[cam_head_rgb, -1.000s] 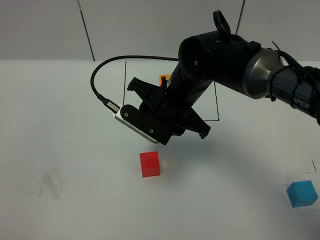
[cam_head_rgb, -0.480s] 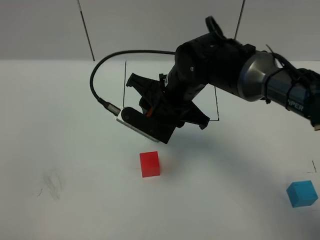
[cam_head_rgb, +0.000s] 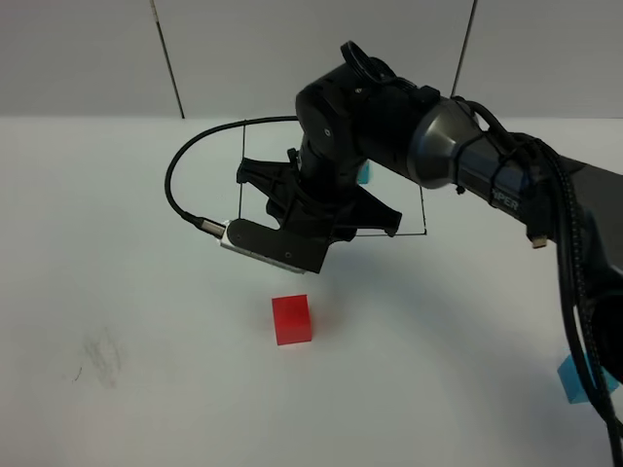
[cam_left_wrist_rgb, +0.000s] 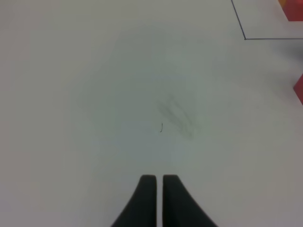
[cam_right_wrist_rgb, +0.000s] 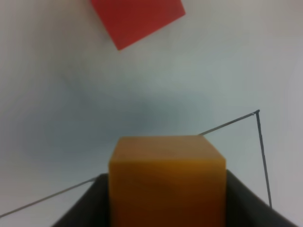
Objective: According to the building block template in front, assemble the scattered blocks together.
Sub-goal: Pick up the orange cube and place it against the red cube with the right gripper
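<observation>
The scattered blocks (cam_head_rgb: 292,319) are 3, 2 of them well apart on the white table (cam_head_rgb: 117,243). The right arm (cam_head_rgb: 458,161) stretches across the middle, over the black frame (cam_head_rgb: 241,170) drawn on the table. The right pincer (cam_right_wrist_rgb: 166,203) grips the orange block (cam_right_wrist_rgb: 166,175) between its 2 fingers, off the table, above the frame's line near 1 corner. The left pincer (cam_left_wrist_rgb: 159,179) is closed on nothing, fingers almost touching, over bare table near a grey smudge (cam_left_wrist_rgb: 177,113). The template (cam_head_rgb: 363,175) sits inside the frame, mostly hidden by the arm. The red block (cam_head_rgb: 292,319) lies outside the frame on the near side. The blue block (cam_head_rgb: 568,379) lies far right, partly behind cables (cam_head_rgb: 584,321).
</observation>
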Robot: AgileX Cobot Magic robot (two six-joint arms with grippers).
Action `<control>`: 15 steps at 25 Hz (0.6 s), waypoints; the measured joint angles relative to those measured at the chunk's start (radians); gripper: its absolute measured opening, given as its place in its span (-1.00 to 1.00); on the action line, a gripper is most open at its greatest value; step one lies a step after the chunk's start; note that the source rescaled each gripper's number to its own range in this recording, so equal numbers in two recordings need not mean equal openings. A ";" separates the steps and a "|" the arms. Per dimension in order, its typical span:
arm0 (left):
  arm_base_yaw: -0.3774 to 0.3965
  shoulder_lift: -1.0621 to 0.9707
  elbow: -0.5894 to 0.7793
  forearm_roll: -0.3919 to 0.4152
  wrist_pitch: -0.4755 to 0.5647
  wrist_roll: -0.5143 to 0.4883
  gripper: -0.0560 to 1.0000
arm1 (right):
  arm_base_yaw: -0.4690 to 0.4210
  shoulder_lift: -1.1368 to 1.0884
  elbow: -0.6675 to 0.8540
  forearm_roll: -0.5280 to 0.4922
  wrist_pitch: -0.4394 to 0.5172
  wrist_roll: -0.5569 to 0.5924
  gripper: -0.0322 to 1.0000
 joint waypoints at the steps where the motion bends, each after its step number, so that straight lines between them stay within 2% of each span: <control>1: 0.000 0.000 0.000 0.000 0.000 0.000 -0.89 | 0.004 0.023 -0.043 0.000 0.038 0.000 0.05; 4: 0.000 0.000 0.000 0.000 0.000 0.000 -0.89 | 0.013 0.082 -0.172 0.016 0.130 0.000 0.05; 7: 0.000 0.000 0.000 0.000 0.000 0.000 -0.89 | 0.015 0.114 -0.234 0.056 0.142 0.000 0.05; 15: 0.000 0.000 0.000 0.000 0.000 0.000 -0.89 | 0.015 0.148 -0.243 0.079 0.152 0.000 0.05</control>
